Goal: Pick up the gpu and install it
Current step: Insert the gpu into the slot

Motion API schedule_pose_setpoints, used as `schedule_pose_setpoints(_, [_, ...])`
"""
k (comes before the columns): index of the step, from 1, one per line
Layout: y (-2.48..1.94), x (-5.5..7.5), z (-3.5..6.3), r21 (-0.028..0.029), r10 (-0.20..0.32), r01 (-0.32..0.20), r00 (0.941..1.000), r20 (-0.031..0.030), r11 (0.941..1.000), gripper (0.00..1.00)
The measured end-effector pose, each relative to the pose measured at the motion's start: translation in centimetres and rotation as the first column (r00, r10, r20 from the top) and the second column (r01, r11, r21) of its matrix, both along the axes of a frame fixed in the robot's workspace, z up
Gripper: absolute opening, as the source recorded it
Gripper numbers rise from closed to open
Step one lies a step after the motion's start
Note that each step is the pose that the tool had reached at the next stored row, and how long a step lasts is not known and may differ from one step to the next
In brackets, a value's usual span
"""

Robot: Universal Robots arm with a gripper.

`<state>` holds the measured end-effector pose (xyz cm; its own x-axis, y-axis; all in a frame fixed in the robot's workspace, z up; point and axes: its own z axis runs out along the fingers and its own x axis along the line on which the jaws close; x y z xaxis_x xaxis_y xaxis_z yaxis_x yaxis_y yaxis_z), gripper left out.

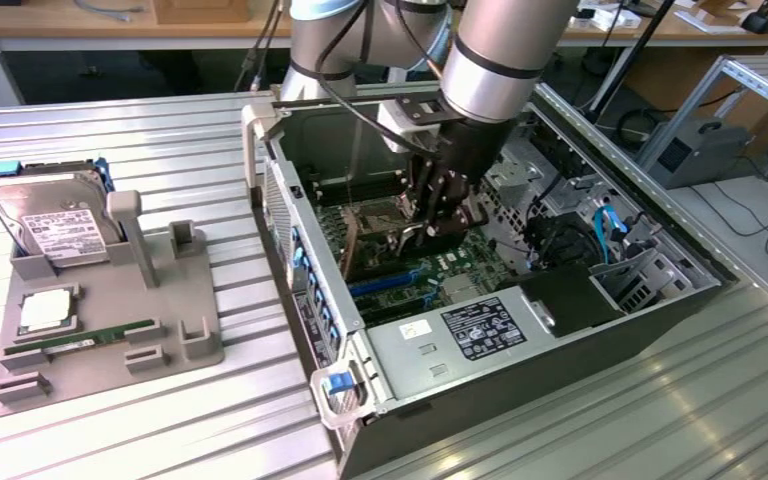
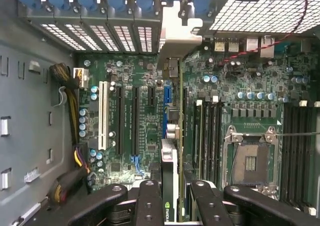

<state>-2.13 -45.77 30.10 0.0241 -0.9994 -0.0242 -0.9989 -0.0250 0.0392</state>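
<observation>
The gripper (image 1: 435, 212) is lowered inside the open computer case (image 1: 651, 300), which lies on its side on the bench (image 1: 157, 130), toward the exterior view's right. Its fingers stand partly closed and clamp the gpu (image 1: 373, 240) by its upper edge; in the wrist view the card (image 2: 170, 186) runs edge-on between the finger pads (image 2: 150, 201), with its metal bracket (image 2: 175, 31) at the far end, against the row of rear slot covers (image 2: 100, 36). The card therefore hangs directly below the gripper, standing on edge, its dark broad face turned toward the exterior view's front. Its long axis lies parallel to the expansion slots (image 2: 135, 121) on the motherboard (image 2: 250, 86) and points toward the case's rear wall. The card's lower edge is just above or at the board; whether it is seated in a slot cannot be determined. It lies between the long black slots and the memory sockets (image 2: 210, 136), near the blue connector (image 2: 167, 93). The empty CPU socket (image 2: 250, 161) lies well to one side. On the bench's other end, a grey fixture tray (image 1: 104, 360) carries a hard drive (image 1: 57, 220) and a memory stick (image 1: 84, 338), well apart from the gripper.
</observation>
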Motion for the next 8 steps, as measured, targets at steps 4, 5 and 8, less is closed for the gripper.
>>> schedule_pose_setpoints(4, [-0.11,-0.8,-0.85,0.0000,0.000,0.000,1.0000,0.0001,1.0000,0.27])
schedule_pose_setpoints(5, [-0.11,-1.0,-0.95,-0.0003,0.000,0.000,1.0000,0.0000,1.0000,0.27])
schedule_pose_setpoints(8, [-0.14,-1.2,-1.05,-0.0001,0.000,0.000,1.0000,0.0000,1.0000,0.27])
